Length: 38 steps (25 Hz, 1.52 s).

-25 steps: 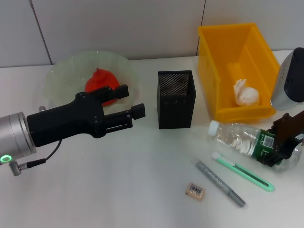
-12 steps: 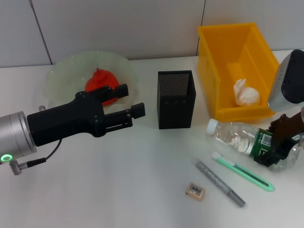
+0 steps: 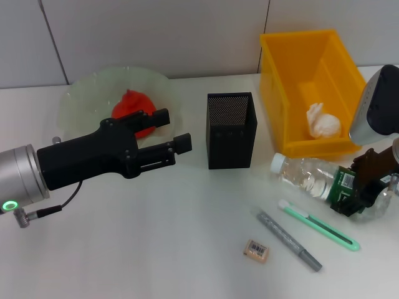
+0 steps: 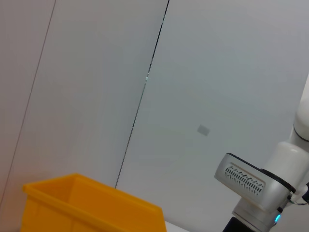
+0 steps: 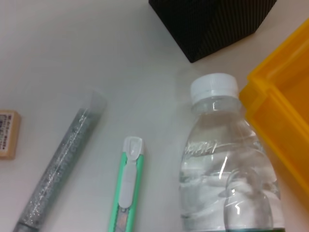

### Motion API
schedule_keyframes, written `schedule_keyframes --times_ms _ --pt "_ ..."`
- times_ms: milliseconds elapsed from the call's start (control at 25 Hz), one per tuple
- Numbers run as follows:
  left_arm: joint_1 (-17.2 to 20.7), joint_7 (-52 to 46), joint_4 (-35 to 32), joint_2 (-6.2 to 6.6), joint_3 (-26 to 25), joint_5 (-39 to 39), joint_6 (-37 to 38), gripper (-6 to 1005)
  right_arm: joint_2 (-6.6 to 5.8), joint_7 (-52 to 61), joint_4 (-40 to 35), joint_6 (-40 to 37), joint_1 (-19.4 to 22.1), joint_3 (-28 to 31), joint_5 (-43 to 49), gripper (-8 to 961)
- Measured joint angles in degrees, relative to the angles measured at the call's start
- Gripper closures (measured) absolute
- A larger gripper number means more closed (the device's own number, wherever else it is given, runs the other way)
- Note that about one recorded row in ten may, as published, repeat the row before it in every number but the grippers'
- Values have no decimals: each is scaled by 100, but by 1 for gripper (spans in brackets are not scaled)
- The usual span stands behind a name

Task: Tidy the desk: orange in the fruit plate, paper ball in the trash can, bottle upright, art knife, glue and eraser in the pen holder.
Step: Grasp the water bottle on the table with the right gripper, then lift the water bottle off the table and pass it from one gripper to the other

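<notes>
- Red-orange orange [image 3: 129,106] in a translucent pale-green fruit plate [image 3: 81,93], behind the black left gripper [image 3: 177,134].
- Black mesh pen holder [image 3: 230,130] just beyond that gripper's tips.
- Bright yellow trash can [image 3: 293,75], white paper ball [image 3: 323,122] inside.
- Clear bottle [image 3: 312,180], white cap, green label at the dark right gripper [image 3: 358,193].
- Mint-green art knife [image 3: 318,225], silver-grey glitter glue [image 3: 288,240].
- Beige eraser [image 3: 256,250], barcode-printed.

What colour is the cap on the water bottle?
White. The cap of the bottle shows best in the right wrist view.
</notes>
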<state>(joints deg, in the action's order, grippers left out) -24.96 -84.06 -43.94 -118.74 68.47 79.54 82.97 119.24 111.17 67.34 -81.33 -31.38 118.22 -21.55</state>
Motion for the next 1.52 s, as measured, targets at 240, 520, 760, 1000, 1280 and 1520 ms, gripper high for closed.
schedule_keyframes --times_ms 240,520,760,1000,1280,1520 --pt "0 -3 0 0 0 0 0 200 0 31 -4 10 14 -183 -3 182" --pt "1 -9 0 0 0 0 1 200 3 43 13 -79 30 -241 -18 182" --pt "17 -12 0 0 0 0 6 201 3 67 41 -187 41 -246 -67 182" --pt "29 -8 0 0 0 0 34 201 13 123 242 -222 142 -255 -68 183" --pt "31 -7 0 0 0 0 44 201 21 181 638 -282 305 -255 -226 184" --pt "11 -15 0 0 0 0 50 201 21 252 1103 -474 484 -294 -430 186"
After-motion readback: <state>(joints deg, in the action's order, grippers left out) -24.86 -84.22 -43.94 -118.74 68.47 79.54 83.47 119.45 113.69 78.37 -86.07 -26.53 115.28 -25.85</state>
